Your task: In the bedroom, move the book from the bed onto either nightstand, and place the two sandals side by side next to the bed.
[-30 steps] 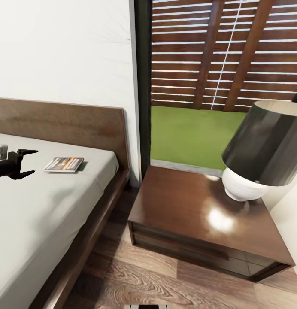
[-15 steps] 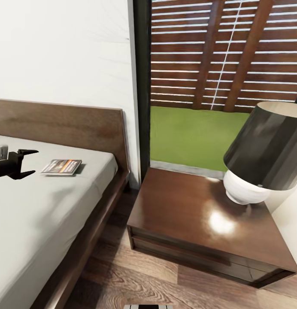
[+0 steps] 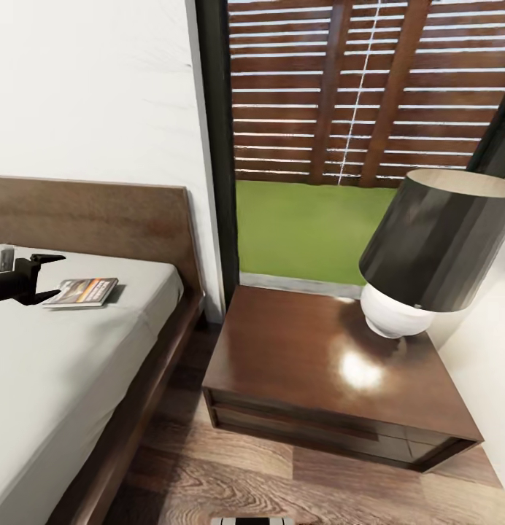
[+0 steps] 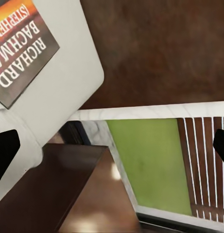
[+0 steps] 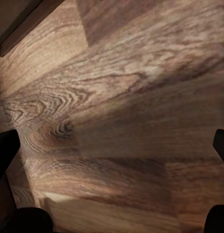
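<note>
The book [image 3: 82, 292] lies flat on the bed [image 3: 77, 379] near the headboard, its grey cover banded in orange. My left gripper [image 3: 51, 275] hovers open still well short of the book, well above the mattress. In the left wrist view the book [image 4: 19, 46] lies on the mattress corner, ahead of the open left gripper [image 4: 112, 145], with the nightstand [image 4: 53, 194] beyond. The dark wooden nightstand [image 3: 311, 357] stands right of the bed. My right gripper [image 5: 112, 145] is open over bare wood floor. The sandals are out of view.
A lamp [image 3: 435, 248] with a dark shade and white base takes the nightstand's back right corner. The brown headboard [image 3: 99, 219] backs onto a white wall. A tall window [image 3: 340, 146] shows lawn and fence. Plank floor [image 3: 230, 474] runs between bed and nightstand.
The whole view has shifted, so the camera moved. The book now sits closer to my open left gripper in the head view. Nothing has been grasped.
</note>
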